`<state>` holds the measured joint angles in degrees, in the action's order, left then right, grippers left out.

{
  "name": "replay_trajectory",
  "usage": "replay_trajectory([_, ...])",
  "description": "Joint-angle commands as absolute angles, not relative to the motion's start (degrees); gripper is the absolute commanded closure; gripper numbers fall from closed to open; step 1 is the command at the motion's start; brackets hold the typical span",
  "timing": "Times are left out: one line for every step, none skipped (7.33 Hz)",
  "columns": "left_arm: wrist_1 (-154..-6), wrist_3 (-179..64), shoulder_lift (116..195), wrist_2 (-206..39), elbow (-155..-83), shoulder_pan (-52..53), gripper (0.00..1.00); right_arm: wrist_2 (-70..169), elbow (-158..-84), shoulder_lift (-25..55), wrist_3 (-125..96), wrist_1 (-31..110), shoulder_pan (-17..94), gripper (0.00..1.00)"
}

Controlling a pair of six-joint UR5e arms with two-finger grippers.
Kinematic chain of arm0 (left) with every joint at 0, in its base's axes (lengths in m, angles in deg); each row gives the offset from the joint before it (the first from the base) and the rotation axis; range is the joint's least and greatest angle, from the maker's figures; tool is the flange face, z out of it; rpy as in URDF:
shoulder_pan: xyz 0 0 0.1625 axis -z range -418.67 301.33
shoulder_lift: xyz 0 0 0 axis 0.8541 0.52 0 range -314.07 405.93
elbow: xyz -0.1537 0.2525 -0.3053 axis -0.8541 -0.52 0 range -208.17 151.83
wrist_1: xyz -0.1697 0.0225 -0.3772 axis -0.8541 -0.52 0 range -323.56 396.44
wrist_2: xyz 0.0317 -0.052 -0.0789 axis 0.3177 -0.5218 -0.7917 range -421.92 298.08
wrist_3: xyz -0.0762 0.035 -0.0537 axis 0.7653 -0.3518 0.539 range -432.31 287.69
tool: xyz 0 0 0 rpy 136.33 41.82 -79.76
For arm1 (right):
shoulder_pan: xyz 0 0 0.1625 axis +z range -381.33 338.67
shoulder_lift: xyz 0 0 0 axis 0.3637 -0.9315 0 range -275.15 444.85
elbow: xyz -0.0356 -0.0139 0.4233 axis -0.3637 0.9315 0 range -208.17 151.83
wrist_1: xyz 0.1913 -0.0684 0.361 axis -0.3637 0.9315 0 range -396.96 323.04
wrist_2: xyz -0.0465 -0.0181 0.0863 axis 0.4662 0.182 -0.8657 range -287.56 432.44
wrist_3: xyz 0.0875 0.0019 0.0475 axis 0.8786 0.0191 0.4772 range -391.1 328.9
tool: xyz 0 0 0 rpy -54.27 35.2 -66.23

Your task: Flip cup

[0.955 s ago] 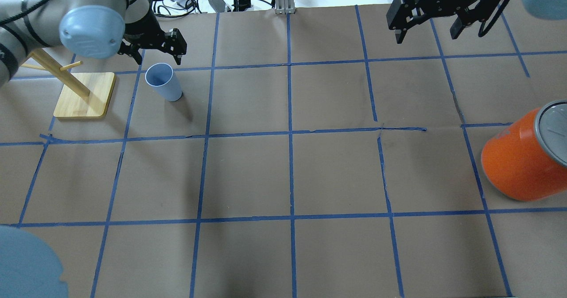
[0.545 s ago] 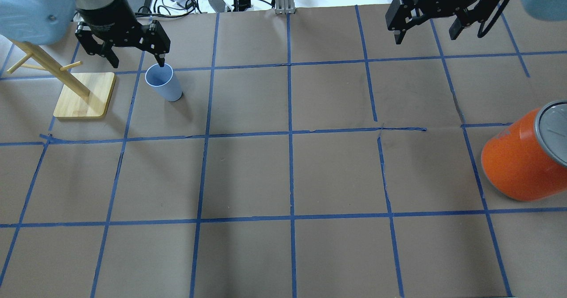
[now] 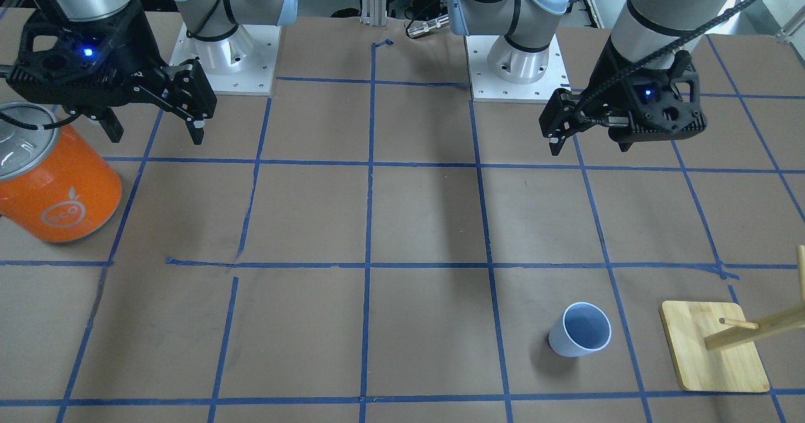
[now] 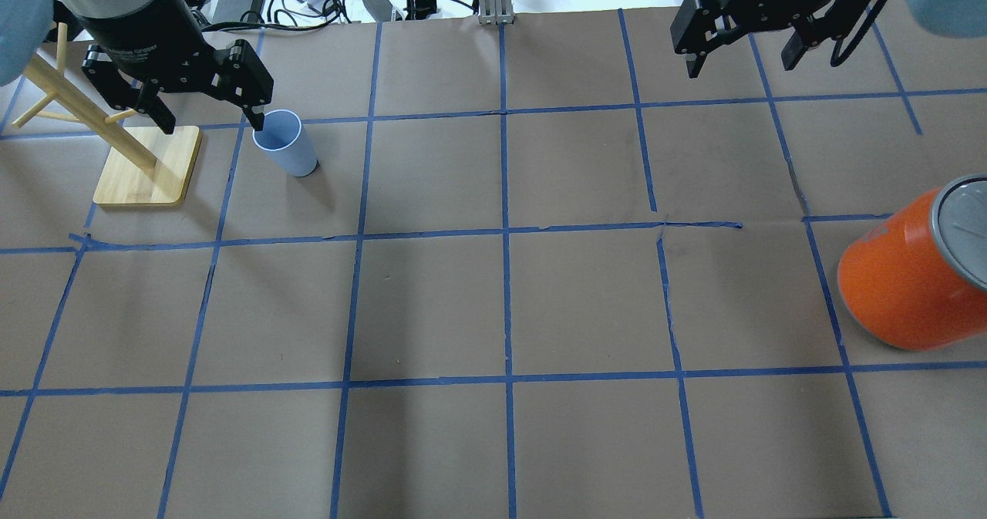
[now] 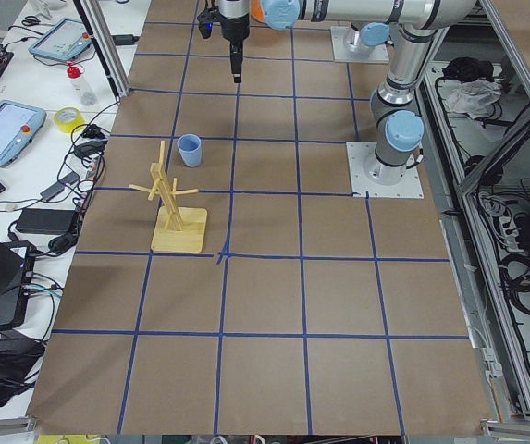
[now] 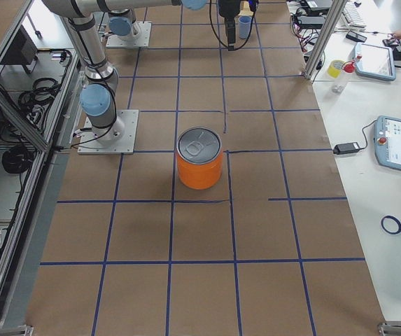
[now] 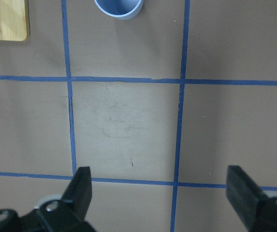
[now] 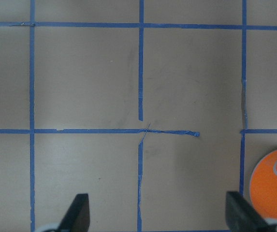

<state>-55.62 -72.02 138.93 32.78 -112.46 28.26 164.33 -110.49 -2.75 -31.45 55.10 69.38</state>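
Observation:
The small pale blue cup (image 4: 285, 143) stands upright on the table at the far left, mouth up. It also shows in the front view (image 3: 580, 338), the left side view (image 5: 189, 150) and at the top edge of the left wrist view (image 7: 119, 7). My left gripper (image 4: 210, 122) is open and empty, raised above the table on the robot's side of the cup and clear of it (image 3: 588, 146) (image 7: 161, 193). My right gripper (image 4: 742, 62) is open and empty, raised at the far right (image 3: 156, 135) (image 8: 158, 215).
A wooden peg rack on a square base (image 4: 146, 166) stands just left of the cup (image 3: 710, 347). A big orange can with a silver lid (image 4: 910, 280) stands at the right edge (image 3: 56, 190). Blue tape lines grid the brown table. Cables lie past the far edge.
My left gripper has risen and drawn back toward my side of the table, and is now high above it. The cup and the right gripper have not moved.

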Motion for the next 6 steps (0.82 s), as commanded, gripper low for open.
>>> replay_trajectory([-55.67, -71.34, 138.91, 32.31, -112.89, 28.52, 0.0, 164.37, -110.52, -2.96, -31.45, 55.07, 69.38, 0.0])
replay_trajectory([-55.06, -71.51, 139.09, 31.69, -113.85, 28.52, 0.0, 164.55, -110.52, -3.04, -31.45, 54.98, 69.2, 0.0])
replay_trajectory([-54.97, -71.17, 138.92, 27.51, -113.95, 28.52, 0.0, 164.64, -110.52, -3.31, -31.45, 54.98, 69.37, 0.0])
replay_trajectory([-54.71, -71.34, 138.65, 27.03, -114.04, 28.52, 0.0, 164.72, -110.61, -3.57, -31.45, 54.98, 69.2, 0.0])
replay_trajectory([-54.79, -71.34, 138.56, 26.94, -114.13, 28.52, 0.0, 164.9, -110.61, -3.57, -31.36, 54.98, 69.2, 0.0])
replay_trajectory([-54.79, -71.34, 138.48, 26.94, -114.21, 28.52, 0.0, 164.9, -110.61, -3.57, -31.36, 54.98, 69.29, 0.0])
